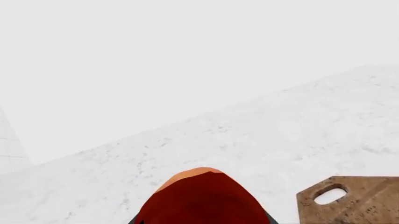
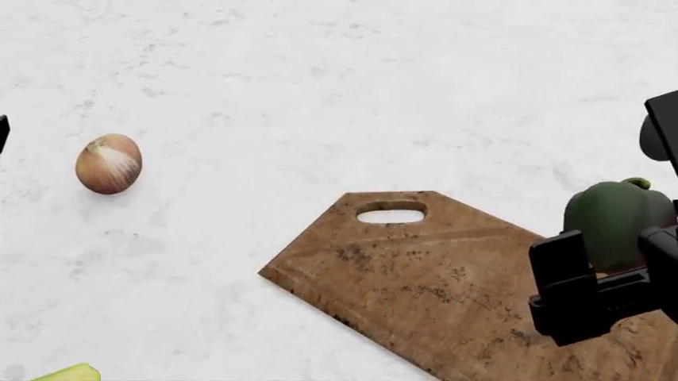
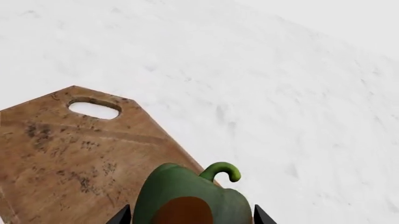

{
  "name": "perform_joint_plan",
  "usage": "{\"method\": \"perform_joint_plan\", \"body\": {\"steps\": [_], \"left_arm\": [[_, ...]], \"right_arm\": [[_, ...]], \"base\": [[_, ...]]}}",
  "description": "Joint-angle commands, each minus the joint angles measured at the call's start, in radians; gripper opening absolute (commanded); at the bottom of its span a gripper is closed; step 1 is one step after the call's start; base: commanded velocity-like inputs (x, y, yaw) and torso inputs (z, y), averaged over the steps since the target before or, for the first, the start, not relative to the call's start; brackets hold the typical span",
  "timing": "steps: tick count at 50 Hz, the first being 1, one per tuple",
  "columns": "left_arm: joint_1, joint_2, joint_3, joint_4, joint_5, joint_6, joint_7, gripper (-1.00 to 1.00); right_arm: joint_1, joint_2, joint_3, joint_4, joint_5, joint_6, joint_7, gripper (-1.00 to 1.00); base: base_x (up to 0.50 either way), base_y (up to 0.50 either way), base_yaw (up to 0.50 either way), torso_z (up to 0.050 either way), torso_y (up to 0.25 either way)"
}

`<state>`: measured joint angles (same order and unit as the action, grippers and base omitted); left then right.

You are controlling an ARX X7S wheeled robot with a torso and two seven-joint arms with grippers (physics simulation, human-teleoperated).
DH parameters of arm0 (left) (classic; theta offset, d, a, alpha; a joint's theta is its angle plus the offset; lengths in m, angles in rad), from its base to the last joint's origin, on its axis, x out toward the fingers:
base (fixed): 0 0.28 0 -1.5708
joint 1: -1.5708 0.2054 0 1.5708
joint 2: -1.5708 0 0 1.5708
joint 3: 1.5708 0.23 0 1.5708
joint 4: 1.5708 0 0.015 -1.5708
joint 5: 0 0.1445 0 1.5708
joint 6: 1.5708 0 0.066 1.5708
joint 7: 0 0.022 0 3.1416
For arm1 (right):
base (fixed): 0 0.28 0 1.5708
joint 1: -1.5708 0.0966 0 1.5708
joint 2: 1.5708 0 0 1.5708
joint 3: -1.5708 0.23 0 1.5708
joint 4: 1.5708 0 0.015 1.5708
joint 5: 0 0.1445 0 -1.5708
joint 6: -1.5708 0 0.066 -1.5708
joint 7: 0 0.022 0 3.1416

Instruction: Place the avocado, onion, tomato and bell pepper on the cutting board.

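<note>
bell pepper [image 2: 612, 222]: gripped by right gripper [image 2: 609, 282] above cutting board [image 2: 424, 278] right end
tomato [image 1: 203, 198]: gripped by left gripper
onion [image 2: 108, 163]: on table [image 2: 317, 79], far left
avocado [image 2: 69, 373]: near-left edge

In the head view the avocado [image 2: 66, 373] is only a yellow-green sliver at the bottom edge. The cutting board [image 2: 445, 286] runs off the lower right corner. The right end effector [image 2: 620, 266] covers the bell pepper's [image 2: 614, 218] lower half. In the left wrist view the tomato [image 1: 203, 200] is cropped at the bottom, hiding the left end effector's grip.
</note>
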<state>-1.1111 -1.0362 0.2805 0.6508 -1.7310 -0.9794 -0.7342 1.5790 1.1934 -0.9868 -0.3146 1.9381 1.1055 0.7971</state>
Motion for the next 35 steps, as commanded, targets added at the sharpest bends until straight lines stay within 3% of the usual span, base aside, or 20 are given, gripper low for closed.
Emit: {"method": "perform_joint_plan", "body": {"steps": [1, 35], "left_arm": [[0.005, -0.003, -0.002, 0.003, -0.013, 0.015, -0.015, -1.0], [0.008, -0.007, -0.002, 0.005, -0.013, 0.021, -0.013, -1.0]], "right_arm": [[-0.05, 0.039, 0.001, 0.011, -0.076, -0.026, -0.049, -1.0], [-0.167, 0.128, -0.044, 0.04, -0.128, -0.088, -0.025, -1.0]], "base": [[0.0, 0.0, 0.0, 0.0, 0.0], [0.0, 0.0, 0.0, 0.0, 0.0]]}}
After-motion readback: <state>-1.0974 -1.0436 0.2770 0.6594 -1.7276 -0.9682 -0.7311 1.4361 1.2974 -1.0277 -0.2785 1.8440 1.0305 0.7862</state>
